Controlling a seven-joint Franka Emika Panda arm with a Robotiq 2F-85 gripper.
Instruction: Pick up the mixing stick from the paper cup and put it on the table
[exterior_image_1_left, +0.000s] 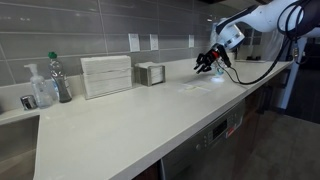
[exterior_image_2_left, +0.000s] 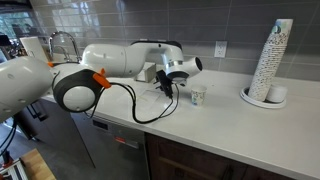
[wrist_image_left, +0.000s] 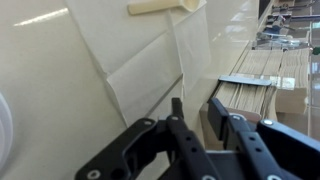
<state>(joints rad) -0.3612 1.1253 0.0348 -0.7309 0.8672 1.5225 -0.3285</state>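
Three views, and each one catches different stuff. Only the wrist view clearly shows the mixing stick: one pale stick lying on the surface (wrist_image_left: 60, 90), out past the two fingers (wrist_image_left: 178, 128). The fingers stand a little apart with nothing between them. In an exterior view, one paper cup (exterior_image_2_left: 197, 96) sits upright just beside the fingers, and one tall stack of cups (exterior_image_2_left: 272, 55) stands well apart. The stick is hard to spot there. In an exterior view, two bottles stand at the far end: a soap bottle (exterior_image_1_left: 38, 90) and a green-capped bottle (exterior_image_1_left: 60, 78).
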